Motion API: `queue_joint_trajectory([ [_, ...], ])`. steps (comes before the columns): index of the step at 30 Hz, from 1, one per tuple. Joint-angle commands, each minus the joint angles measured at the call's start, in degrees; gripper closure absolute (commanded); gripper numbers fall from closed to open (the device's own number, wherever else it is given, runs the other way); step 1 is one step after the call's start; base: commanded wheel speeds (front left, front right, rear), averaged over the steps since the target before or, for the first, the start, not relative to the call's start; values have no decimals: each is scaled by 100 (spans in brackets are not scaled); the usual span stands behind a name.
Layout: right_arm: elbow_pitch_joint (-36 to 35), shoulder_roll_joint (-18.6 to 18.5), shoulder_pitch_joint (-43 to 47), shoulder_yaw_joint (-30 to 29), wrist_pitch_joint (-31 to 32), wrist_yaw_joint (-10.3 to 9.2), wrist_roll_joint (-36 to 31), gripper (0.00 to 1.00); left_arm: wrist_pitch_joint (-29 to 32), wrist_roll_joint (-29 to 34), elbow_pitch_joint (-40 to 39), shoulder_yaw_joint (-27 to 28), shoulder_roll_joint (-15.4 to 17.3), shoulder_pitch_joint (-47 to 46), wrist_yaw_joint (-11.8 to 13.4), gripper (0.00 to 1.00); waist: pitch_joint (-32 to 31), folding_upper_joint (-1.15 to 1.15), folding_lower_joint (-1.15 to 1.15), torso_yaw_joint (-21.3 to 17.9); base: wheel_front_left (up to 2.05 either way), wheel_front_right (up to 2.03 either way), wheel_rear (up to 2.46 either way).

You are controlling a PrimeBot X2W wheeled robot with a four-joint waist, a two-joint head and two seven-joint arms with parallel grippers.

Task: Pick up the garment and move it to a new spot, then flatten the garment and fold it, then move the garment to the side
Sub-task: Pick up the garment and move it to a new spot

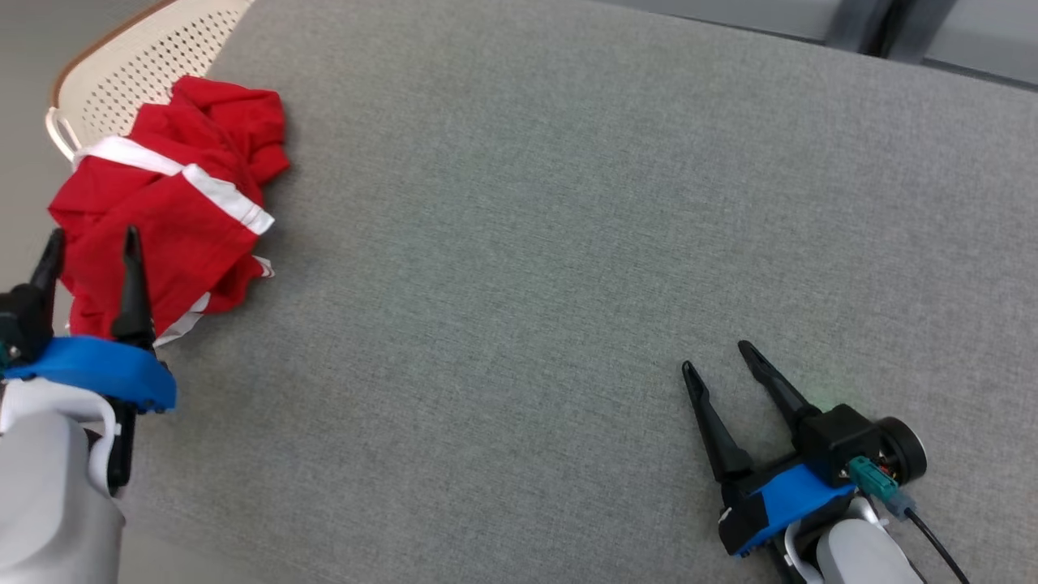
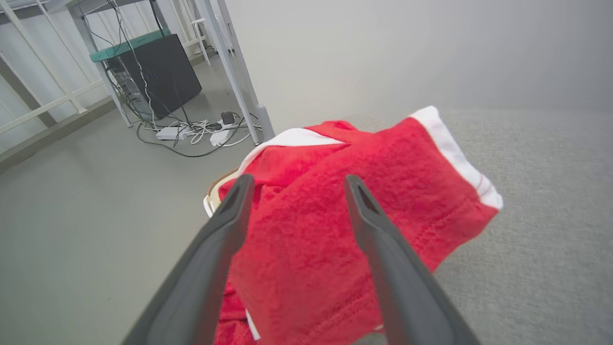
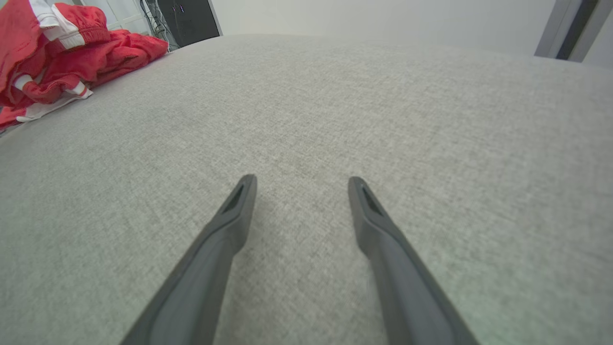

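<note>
1. Garment (image 1: 174, 203) lay in a crumpled red heap at the far left edge of the grey table (image 1: 527, 203), partly overhanging a pale perforated basket (image 1: 138, 57) beyond that edge.
2. It looked like soft, light knit cloth (probably shorts, going by the white bands (image 1: 227, 199)), so it would likely sag and fall open when lifted rather than keep any shape.
3. The left gripper (image 1: 92, 235) stood at the near side of the heap with its fingers spread wide, holding nothing; in its wrist view the red cloth sat between and beyond the tips.
4. The best hold seemed to be a thick fold or the banded hem on the near side, where several layers bunched; a single thin layer might slip out.
5. The right gripper (image 1: 716, 357) sat low over the table at the near right, well apart from the cloth, its fingers also spread and empty.
</note>
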Motion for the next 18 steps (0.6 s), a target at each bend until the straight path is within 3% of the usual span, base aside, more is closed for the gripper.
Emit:
queue_joint_trajectory([
  [1, 176, -115, -9, -35, 23, 0, 12, 0, -15, -85, 122, -78, 81, -183, -5, 0, 69, 0, 0, -19, 0, 0, 0],
  [6, 301, -179, -140, 71, 56, 0, 18, 0, 9, -433, 970, -630, 443, -827, -6, 0, 351, 0, 0, -186, 0, 0, 0],
  [10, 393, -234, -234, 71, 63, -5, 39, 0, 237, -685, 1589, -1000, 515, -1171, -6, 0, 506, 0, 0, -285, 0, 0, 0],
  [11, 408, -230, -239, 52, 64, -6, 36, 0, 267, -771, 1721, -1013, 519, -1240, -7, 24, 525, 0, 0, -306, 0, 0, 0],
  [12, 423, -224, -249, 35, 64, -7, 40, 0, 265, -782, 1813, -1084, 530, -1300, -7, 92, 538, 0, 0, -327, 0, 0, 0],
  [13, 433, -219, -270, 17, 64, -7, 50, 0, 250, -845, 1906, -1130, 524, -1345, -7, 100, 551, 0, 0, -349, 0, 0, 0],
  [18, 408, -153, -272, -46, 61, -8, 105, 0, 46, -958, 1933, -1287, 619, -1543, -7, 100, 420, 0, 0, -405, 0, 0, 0],
])
